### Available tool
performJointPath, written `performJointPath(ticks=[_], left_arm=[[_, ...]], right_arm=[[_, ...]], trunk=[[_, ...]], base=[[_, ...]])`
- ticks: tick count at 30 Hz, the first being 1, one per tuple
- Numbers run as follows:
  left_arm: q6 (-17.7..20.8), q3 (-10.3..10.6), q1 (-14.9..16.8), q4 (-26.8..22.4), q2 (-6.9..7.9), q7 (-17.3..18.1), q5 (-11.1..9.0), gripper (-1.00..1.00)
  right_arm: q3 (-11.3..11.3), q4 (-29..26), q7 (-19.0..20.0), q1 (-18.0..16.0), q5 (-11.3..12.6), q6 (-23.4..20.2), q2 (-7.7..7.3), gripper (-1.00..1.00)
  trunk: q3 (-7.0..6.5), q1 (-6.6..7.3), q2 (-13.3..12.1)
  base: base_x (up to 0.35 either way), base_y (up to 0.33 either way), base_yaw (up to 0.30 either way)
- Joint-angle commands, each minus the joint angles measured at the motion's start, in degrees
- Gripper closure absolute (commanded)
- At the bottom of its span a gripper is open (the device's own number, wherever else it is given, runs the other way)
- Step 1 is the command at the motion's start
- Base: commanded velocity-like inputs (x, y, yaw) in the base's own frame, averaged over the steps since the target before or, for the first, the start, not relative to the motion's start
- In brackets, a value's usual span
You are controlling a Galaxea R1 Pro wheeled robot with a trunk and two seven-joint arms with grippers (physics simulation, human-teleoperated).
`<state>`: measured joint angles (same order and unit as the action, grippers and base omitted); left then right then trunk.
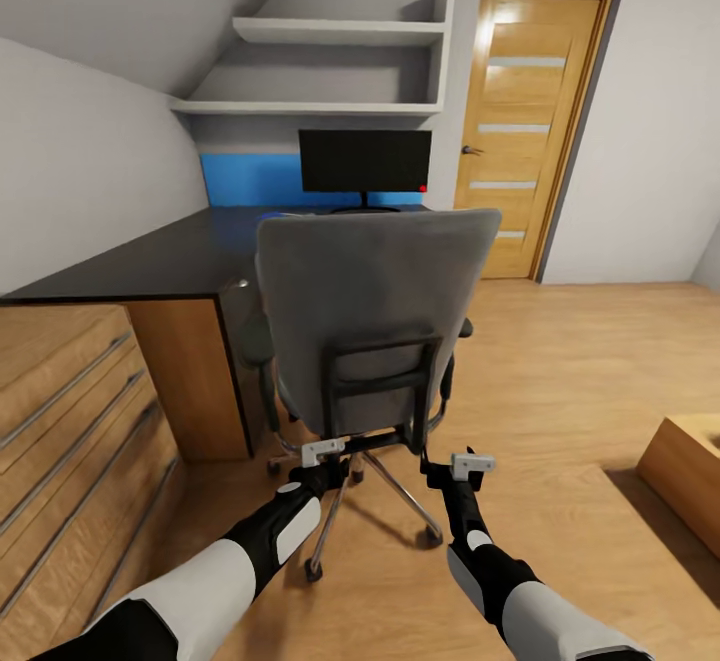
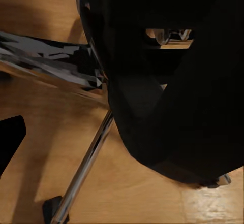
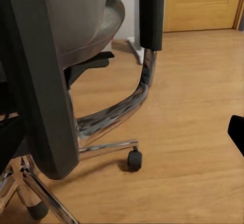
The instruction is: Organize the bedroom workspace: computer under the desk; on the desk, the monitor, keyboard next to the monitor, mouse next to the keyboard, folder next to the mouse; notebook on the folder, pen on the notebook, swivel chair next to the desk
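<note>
Both end effectors, left [image 1: 322,453] and right [image 1: 468,463], reach the swivel chair [image 1: 375,311] back frame just ahead; whether they are clenched, I cannot tell.

Both arms look the same tbh: glossy white shell panels over black jointed segments, slimming down to black wrists. Each one's capped with a small light grey boxy block [image 1: 323,451] [image 1: 472,462] up top.

One chair [image 1: 375,311], one monitor [image 1: 364,161], one desk [image 1: 150,266].
</note>
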<state>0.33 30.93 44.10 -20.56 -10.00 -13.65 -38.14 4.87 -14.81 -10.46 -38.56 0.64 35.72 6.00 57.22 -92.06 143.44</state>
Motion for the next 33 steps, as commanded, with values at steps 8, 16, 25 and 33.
performJointPath(ticks=[8,16,25,33], left_arm=[[0.03,0.19,0.08,0.01,0.0,-0.41,-0.27,-1.0],[0.06,0.19,0.08,0.06,0.0,-0.41,-0.27,-1.0],[0.2,1.51,0.11,0.76,0.0,-0.41,-0.27,-1.0],[0.2,1.59,0.11,1.04,0.0,-0.41,-0.27,-1.0]], right_arm=[[0.49,0.15,-0.52,-0.04,0.07,0.07,0.02,-1.0],[0.59,1.65,-0.44,-0.03,-1.16,0.05,0.28,-1.0],[0.59,1.8,-0.44,-0.03,-2.04,0.06,0.32,-1.0],[0.65,1.8,-0.5,-0.03,-2.04,0.08,0.32,-1.0]], trunk=[[0.05,-0.03,0.01],[0.05,-0.03,0.01],[0.05,-0.03,0.01],[0.05,-0.03,0.01]], base=[[0.324,0.106,0.0],[0.313,0.11,0.0],[0.299,-0.174,0.0],[0.283,-0.199,0.038]])
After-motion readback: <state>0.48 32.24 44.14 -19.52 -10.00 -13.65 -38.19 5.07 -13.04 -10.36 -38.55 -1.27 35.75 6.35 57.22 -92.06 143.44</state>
